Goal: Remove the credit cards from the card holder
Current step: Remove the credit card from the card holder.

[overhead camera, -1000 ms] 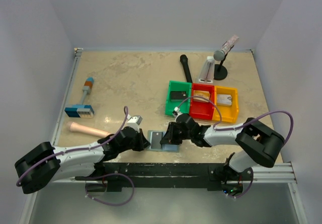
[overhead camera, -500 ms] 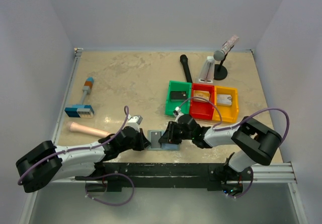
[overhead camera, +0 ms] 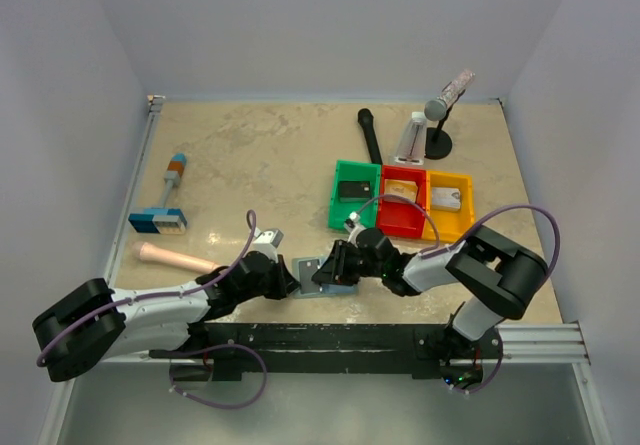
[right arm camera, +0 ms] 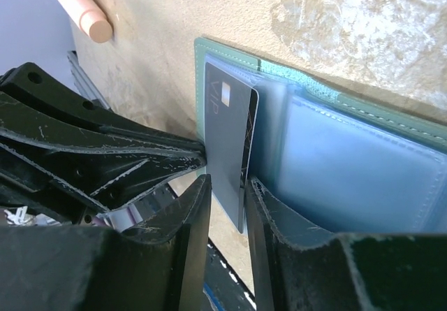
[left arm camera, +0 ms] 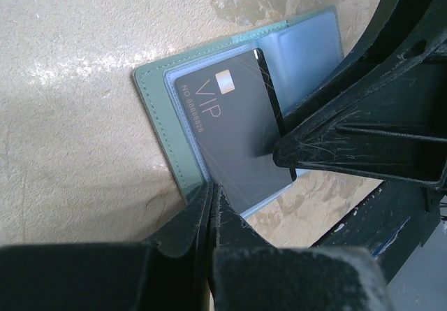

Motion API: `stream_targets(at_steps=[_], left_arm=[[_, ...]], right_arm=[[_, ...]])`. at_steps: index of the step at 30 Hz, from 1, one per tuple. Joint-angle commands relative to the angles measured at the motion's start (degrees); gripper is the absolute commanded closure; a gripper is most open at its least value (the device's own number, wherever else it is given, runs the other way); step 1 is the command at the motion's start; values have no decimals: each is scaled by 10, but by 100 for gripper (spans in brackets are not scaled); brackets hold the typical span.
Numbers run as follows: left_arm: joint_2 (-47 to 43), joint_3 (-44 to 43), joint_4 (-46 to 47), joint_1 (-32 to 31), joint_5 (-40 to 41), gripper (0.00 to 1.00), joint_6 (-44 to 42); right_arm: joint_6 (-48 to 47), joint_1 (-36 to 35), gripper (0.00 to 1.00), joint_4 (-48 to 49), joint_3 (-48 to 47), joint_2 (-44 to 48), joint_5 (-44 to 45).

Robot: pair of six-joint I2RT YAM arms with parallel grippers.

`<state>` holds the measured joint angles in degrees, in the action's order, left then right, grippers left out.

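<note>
**Current state.** The card holder lies open on the tabletop at its near edge, between my two hands. My left hand is closed, and its fingertips pinch the near-left edge of the holder to pin it down. My right hand is nearly closed. Its two fingers are a little apart around the long edge of the dark card, which is marked VIP.

**Change.** In the right wrist view, the card stands tilted up on edge out of its clear sleeve. Only its far side is near the pocket. In the left wrist view, the same card overlaps the left panel, with a right fingertip on its right border. I judge that the card is freed from the sleeve but not yet carried clear.

**Difference from the earlier frame.** In the top view, my right hand has shifted a little to the left across the holder, and its elbow has drawn inward. The pale patch on the left panel now sits skewed rather than square. My left hand and the holder have not moved.

**Remaining work.** The green bin, the red bin and the yellow bin each already hold a card.
</note>
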<state>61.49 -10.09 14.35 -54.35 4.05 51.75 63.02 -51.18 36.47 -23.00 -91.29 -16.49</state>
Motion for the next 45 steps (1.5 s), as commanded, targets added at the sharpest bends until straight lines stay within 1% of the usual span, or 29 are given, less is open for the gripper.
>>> stream_targets(at_steps=[1,8,14,18,25,45], left_arm=[[16,19,-13,4,5,100,0],[18,18,-9,4,4,100,-1],[19,18,-8,4,3,100,-2],[18,19,-8,4,3,100,-1],[6,25,-14,4,13,100,5],[13,30,-18,4,19,100,6]], right_arm=[[8,-2,69,65,-6,-18,-42],[-2,-2,68,57,-28,-30,-74],[-8,-2,67,48,-35,-30,-84],[-11,-2,67,43,-32,-21,-79],[-26,-2,66,4,-20,19,-66],[-33,12,67,-13,7,59,-57]])
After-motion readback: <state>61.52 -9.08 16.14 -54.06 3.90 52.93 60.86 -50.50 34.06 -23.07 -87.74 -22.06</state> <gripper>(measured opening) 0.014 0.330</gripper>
